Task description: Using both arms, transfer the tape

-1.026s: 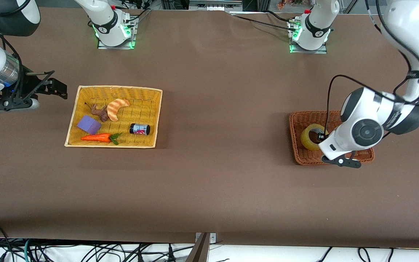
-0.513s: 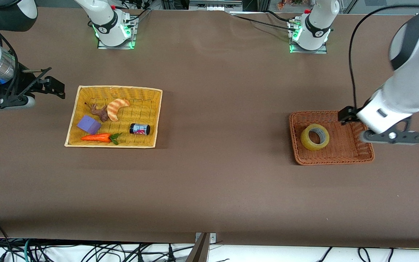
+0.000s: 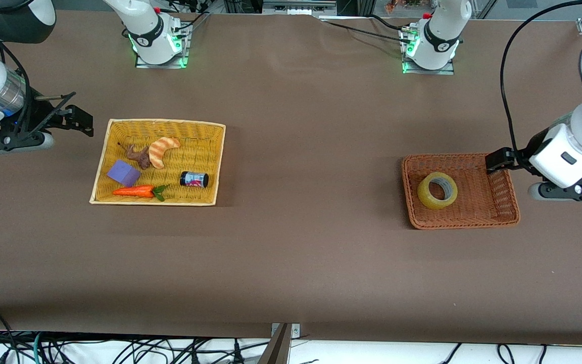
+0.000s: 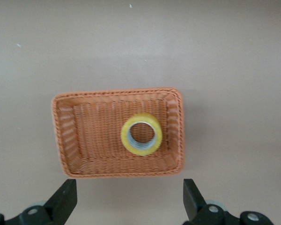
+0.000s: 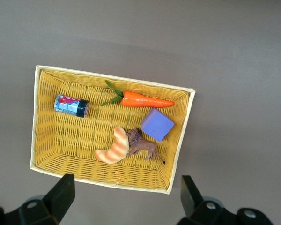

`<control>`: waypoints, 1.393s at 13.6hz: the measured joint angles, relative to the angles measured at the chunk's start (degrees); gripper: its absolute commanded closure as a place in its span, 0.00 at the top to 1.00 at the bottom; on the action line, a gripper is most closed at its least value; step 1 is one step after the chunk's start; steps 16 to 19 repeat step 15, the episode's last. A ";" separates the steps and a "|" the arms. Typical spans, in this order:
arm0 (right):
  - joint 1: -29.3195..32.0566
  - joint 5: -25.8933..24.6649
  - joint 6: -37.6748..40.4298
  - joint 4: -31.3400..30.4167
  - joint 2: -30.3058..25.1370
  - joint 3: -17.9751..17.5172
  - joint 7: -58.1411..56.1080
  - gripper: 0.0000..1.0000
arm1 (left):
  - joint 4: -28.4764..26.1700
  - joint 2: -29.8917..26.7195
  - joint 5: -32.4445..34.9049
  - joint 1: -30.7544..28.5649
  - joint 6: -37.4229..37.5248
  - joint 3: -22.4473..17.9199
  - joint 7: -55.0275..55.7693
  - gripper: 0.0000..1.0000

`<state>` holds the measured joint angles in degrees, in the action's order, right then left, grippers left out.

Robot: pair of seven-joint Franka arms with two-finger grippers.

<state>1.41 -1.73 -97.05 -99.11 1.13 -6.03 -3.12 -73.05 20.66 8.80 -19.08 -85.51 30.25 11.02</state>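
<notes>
Two baskets sit on the table (image 3: 311,227), and by our reading the transfer looks essentially done. The tape (image 3: 437,190) lies flat in the brown basket (image 3: 493,212) toward the left arm's end of the table, touching nothing but the weave under it. We see our left tool (image 3: 497,161) above that basket's edge, at the corner farther from the front camera; the left wrist view shows its fingers (image 4: 63,201) spread wide with nothing between them, the roll well clear of them. Our right tool (image 3: 80,119) hangs over bare table just beside the yellow basket (image 3: 104,151), also released and empty, and that arm waits.

In the yellow basket we count a croissant (image 3: 162,150), a toy lion (image 3: 138,155), a purple block (image 3: 123,173), a carrot (image 3: 134,191) and a small black can (image 3: 193,179), none of them ours to move. What is left, as we judge it, is only to bring both arms away from the baskets.
</notes>
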 measured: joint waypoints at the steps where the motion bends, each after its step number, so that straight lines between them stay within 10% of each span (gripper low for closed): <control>1: -0.02 0.00 0.03 0.00 0.01 0.00 -0.04 1.00 | 0.07 -0.50 -2.32 2.43 -0.03 -4.09 -0.08 1.00; 5: -0.02 0.00 0.08 0.00 0.07 -0.01 -0.33 1.00 | -5.93 -6.73 -8.96 17.13 -6.37 -22.78 -3.86 1.00; 10: -0.03 0.00 0.12 0.00 0.15 -0.01 -0.42 1.00 | -23.03 -18.81 -8.93 18.49 -14.36 -25.51 -7.54 1.00; 19: -0.03 0.00 0.26 0.00 0.28 -0.01 -0.48 1.00 | -24.87 -20.19 -8.92 18.73 -14.49 -25.88 -6.92 1.00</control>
